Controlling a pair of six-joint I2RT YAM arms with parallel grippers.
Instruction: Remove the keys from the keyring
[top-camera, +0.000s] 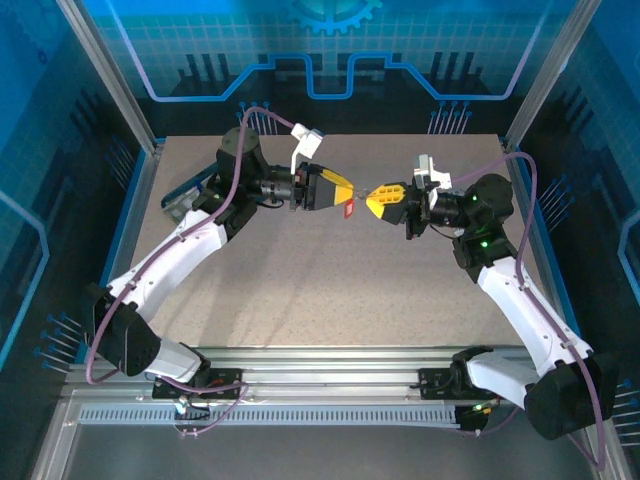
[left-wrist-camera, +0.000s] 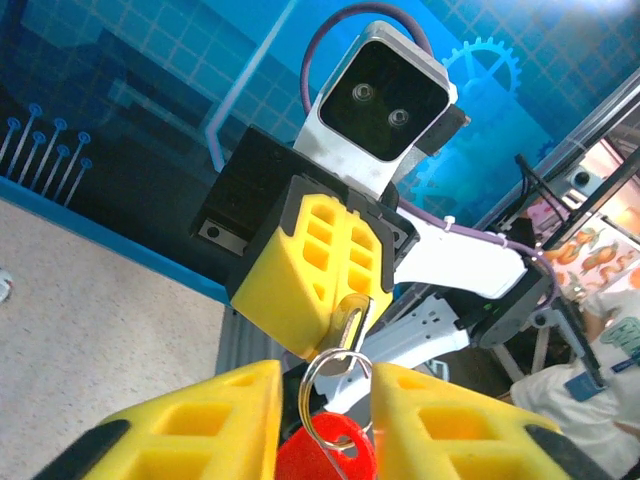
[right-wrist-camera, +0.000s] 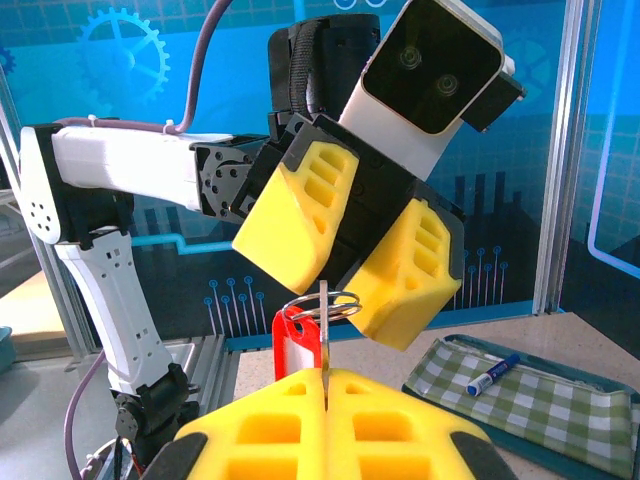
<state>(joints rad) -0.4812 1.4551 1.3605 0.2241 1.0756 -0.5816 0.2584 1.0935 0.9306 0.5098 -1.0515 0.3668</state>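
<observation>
A small silver key (left-wrist-camera: 351, 321) sticks edge-up out of my right gripper (right-wrist-camera: 324, 372), which is shut on its blade (right-wrist-camera: 324, 335). The thin metal keyring (left-wrist-camera: 333, 392) runs through the key's head, and its red tag (left-wrist-camera: 324, 455) hangs below it (right-wrist-camera: 291, 345). My left gripper (left-wrist-camera: 325, 372) faces the right one, its yellow fingers (right-wrist-camera: 300, 220) standing apart on either side of the ring; one finger is almost touching it. In the top view the two grippers, left (top-camera: 340, 190) and right (top-camera: 372, 197), meet tip to tip above the table's middle, the red tag (top-camera: 350, 210) dangling between them.
A green checked tray (right-wrist-camera: 560, 400) holding a blue-and-white pen (right-wrist-camera: 493, 373) lies on the beige table behind the left arm. Blue enclosure walls and aluminium posts (top-camera: 110, 70) surround the table.
</observation>
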